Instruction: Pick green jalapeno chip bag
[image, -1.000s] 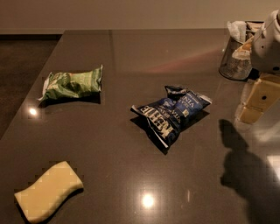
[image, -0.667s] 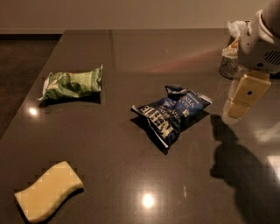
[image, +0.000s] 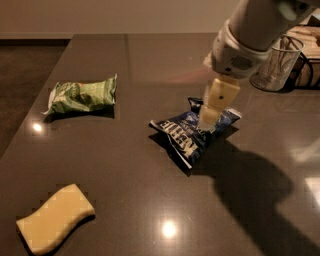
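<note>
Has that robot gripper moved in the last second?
Yes. The gripper has swung left, away from the clear cup, and now hangs over the blue bag.

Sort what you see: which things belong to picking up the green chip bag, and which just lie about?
Job: crinkled green foil chip bag, far left; pale robot gripper, over the dark blue foil bag.
Lying about: that blue bag; pale yellow wavy sponge; clear cup.

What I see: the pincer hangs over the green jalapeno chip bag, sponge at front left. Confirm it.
Wrong bag. The camera view shows the pincer over the dark blue bag; the green jalapeno chip bag lies apart, farther left. The sponge is at front left.
</note>
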